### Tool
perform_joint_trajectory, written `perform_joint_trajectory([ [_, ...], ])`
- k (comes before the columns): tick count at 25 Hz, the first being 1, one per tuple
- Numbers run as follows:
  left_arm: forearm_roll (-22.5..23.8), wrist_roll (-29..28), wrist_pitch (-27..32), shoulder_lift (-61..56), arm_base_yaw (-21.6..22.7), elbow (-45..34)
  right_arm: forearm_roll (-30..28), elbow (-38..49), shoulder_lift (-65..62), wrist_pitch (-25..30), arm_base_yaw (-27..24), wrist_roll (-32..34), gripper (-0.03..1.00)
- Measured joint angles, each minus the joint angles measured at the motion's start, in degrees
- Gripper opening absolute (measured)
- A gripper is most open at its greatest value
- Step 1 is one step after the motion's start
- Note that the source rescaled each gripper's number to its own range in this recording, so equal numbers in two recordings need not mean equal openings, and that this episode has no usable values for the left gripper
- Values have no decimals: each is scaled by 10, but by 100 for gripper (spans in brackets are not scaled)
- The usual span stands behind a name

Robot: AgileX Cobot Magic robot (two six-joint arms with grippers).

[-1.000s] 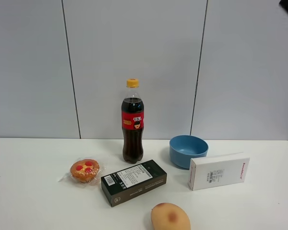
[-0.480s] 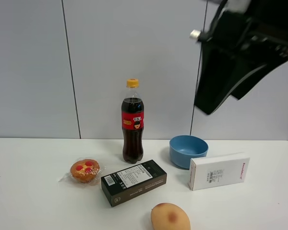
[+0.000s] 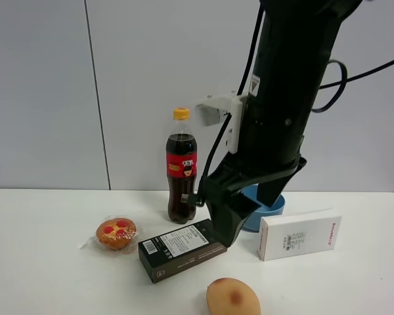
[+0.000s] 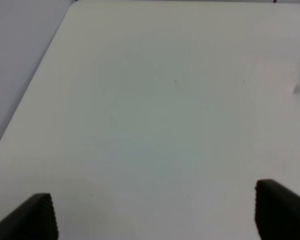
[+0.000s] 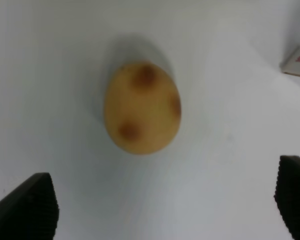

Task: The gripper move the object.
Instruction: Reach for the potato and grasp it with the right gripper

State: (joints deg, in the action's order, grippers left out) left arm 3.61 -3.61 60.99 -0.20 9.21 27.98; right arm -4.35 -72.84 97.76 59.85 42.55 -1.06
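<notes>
The yellow-orange peach with a reddish spot lies on the white table at the front edge, in front of the black box. My right gripper hangs on its dark arm above and just behind the peach, not touching it. In the right wrist view the peach lies ahead of the open right gripper, whose black fingertips stand wide apart. My left gripper is open and empty over bare white table; it does not show in the exterior view.
A black box, a wrapped muffin, a cola bottle, a blue bowl partly behind the arm, and a white box stand behind the peach. The white box's corner shows in the right wrist view.
The right arm has swung down from the upper right into the middle of the scene, ending above the peach. The objects on the table have not moved.
</notes>
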Motion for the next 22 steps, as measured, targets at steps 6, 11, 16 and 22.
perform_joint_trajectory([
  [6,0,0,0,0,0,0,7,90,10,-98,0,-2,100],
  [11,0,0,0,0,0,0,44,122,25,-162,0,-15,100],
  [16,0,0,0,0,0,0,44,124,70,-173,0,-16,100],
  [22,0,0,0,0,0,0,34,125,100,-202,0,-12,100],
])
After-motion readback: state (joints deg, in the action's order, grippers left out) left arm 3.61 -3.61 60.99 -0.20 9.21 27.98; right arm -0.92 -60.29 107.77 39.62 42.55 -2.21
